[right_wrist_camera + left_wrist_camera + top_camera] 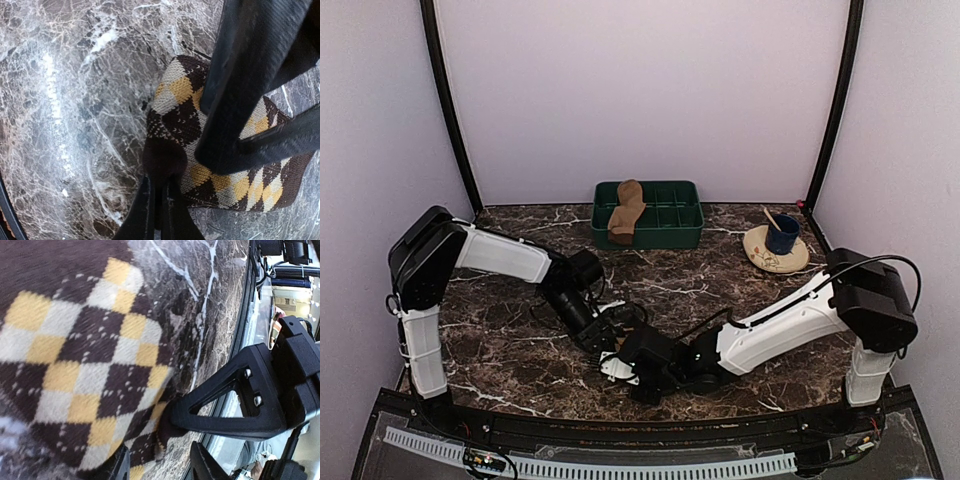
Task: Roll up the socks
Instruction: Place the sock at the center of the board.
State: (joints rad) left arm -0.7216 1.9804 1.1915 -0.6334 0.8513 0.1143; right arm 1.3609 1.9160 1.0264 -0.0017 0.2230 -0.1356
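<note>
Pinching the dark end of the argyle sock (85,365), the right gripper (159,187) is clamped tight. The left gripper (159,465) stands part-open over it, front-centre on the table (720,280). The tan sock (626,212) lies in the tray (650,243). Soft, light, floppy knit; probably best grabbed at an edge.

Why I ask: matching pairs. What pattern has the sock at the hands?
The sock: argyle, dark brown with yellow and cream diamonds; best in left wrist view.
</note>
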